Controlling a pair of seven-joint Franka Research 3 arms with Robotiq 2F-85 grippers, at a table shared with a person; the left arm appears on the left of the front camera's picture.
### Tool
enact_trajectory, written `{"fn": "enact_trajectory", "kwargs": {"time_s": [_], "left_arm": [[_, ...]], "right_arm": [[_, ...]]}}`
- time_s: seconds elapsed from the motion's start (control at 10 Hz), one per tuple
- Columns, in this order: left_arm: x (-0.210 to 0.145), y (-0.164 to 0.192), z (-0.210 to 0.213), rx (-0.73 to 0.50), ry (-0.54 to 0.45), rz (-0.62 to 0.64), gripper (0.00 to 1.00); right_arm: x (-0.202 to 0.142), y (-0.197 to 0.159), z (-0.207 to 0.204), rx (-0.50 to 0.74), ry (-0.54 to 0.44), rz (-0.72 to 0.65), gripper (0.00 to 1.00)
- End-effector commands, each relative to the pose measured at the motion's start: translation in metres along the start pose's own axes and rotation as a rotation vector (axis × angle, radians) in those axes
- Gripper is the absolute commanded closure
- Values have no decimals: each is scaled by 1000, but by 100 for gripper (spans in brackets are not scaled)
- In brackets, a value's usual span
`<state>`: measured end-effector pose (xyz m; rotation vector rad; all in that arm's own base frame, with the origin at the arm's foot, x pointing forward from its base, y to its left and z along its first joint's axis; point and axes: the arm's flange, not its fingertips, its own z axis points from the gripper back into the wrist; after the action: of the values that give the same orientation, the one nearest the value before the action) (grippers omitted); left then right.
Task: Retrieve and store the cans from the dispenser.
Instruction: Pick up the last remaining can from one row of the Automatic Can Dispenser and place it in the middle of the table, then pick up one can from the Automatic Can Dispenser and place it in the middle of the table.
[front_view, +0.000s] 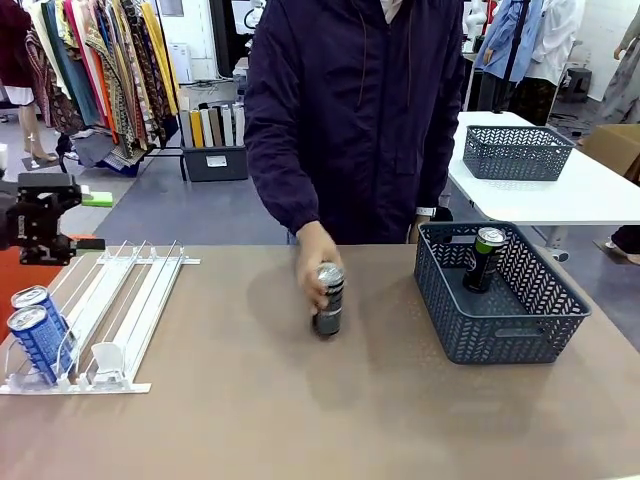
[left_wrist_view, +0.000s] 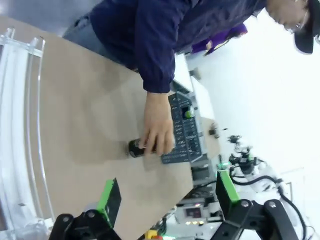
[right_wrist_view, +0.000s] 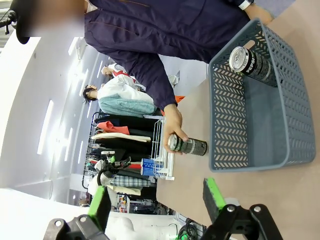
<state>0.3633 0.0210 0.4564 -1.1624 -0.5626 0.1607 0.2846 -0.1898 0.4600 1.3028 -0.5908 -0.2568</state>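
A slim black drink can with a shiny metal top (front_view: 329, 298) is upright at the middle of the brown table (front_view: 250, 420), with a person's hand (front_view: 312, 262) closed round its upper part. A second black can (front_view: 484, 258) stands in the blue-grey mesh basket (front_view: 500, 335) on the robot's right. Two blue cans (front_view: 35, 330) lie at the low front of the white rail dispenser (front_view: 120, 310). Both the left claw (left_wrist_view: 167, 190) and the right claw (right_wrist_view: 156, 196) gape wide, holding nothing
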Motion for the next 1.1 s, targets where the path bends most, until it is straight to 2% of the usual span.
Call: {"fn": "enact_trajectory", "kwargs": {"time_s": [0.0, 0.1, 1.0], "left_arm": [[-54, 24, -12, 0, 63, -19, 0], [0, 0, 0, 0, 0, 0, 0], [0, 0, 0, 0, 0, 0, 0]], "right_arm": [[0, 3, 0, 17, -8, 1, 0], [0, 3, 0, 17, -8, 1, 0], [0, 3, 0, 17, -8, 1, 0]]}}
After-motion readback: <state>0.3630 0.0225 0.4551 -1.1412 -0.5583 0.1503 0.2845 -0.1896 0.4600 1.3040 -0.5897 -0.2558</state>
